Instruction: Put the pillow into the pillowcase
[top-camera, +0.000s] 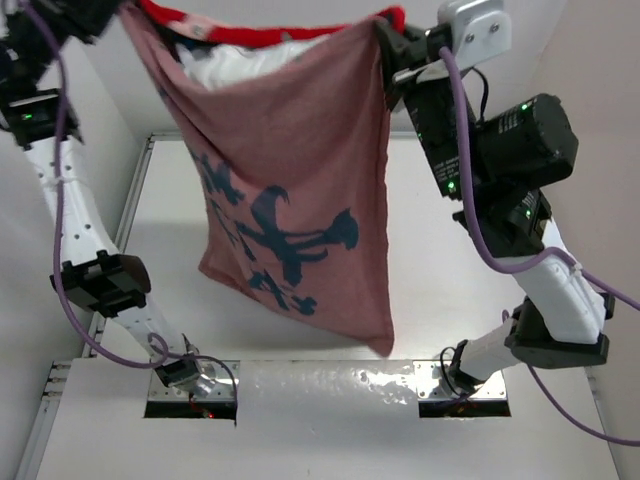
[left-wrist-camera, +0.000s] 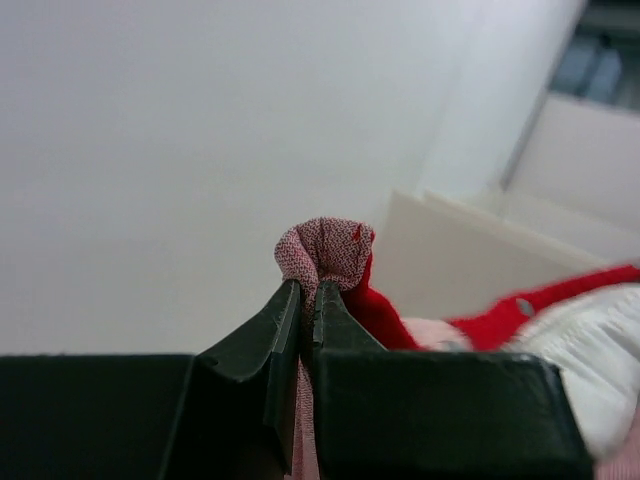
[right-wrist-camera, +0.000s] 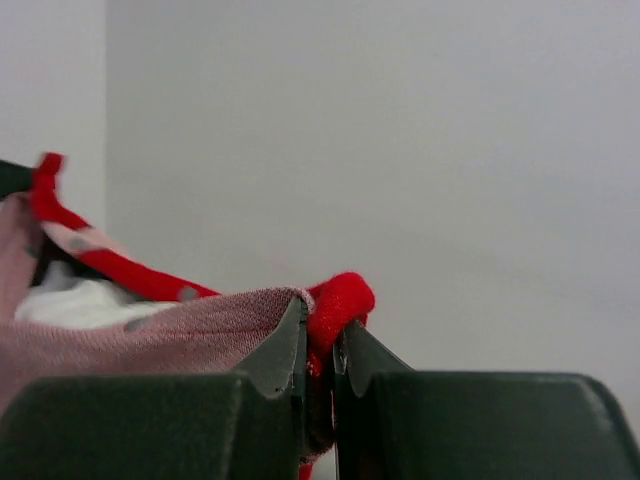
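The pillowcase (top-camera: 290, 200) hangs high above the table, inside out: faded pink with dark blue print, a red rim along its open top. My left gripper (left-wrist-camera: 307, 290) is shut on its upper left corner (left-wrist-camera: 325, 245); in the top view that gripper is out of frame at the top left. My right gripper (top-camera: 385, 45) is shut on the upper right corner (right-wrist-camera: 338, 298). The white pillow (top-camera: 235, 62) sits inside the case and shows in the mouth, also in the left wrist view (left-wrist-camera: 590, 345) and the right wrist view (right-wrist-camera: 75, 300).
The white table (top-camera: 450, 280) lies below, with a raised rail along its left edge (top-camera: 130, 210). A shiny plate (top-camera: 330, 385) joins the two arm bases at the near edge. White walls stand behind and to the sides.
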